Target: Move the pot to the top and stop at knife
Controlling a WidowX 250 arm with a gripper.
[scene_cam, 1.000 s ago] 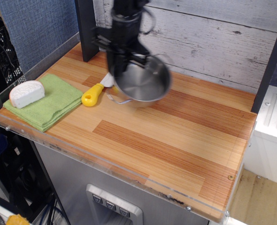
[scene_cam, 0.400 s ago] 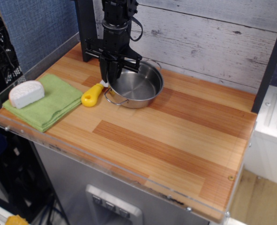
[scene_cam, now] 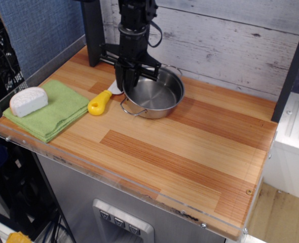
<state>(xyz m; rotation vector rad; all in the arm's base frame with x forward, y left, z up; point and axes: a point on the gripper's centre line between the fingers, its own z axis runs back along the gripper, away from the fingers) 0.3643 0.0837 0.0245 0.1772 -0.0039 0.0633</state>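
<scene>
The shiny steel pot [scene_cam: 157, 96] sits flat at the back middle of the wooden table, with one wire handle towards the front and one towards the wall. My gripper [scene_cam: 128, 85] comes straight down over the pot's left rim, with its black fingers [scene_cam: 120, 81] closed on that rim. The knife [scene_cam: 101, 102] lies just left of the pot. Its yellow handle points to the front left. Its white blade reaches under my gripper and is partly hidden by it. The pot's left edge is next to the blade; I cannot tell if they touch.
A green cloth [scene_cam: 53, 112] with a white wedge-shaped block [scene_cam: 29, 101] on it lies at the table's left front corner. A black post [scene_cam: 92, 30] stands behind the knife. A plank wall [scene_cam: 230, 40] runs along the back. A clear rim edges the table.
The pot was raised, tilted and blurred a second ago; now it lies flat. Since 0.4 s ago, gripper and pot have shifted a little right, uncovering more of the blade.
</scene>
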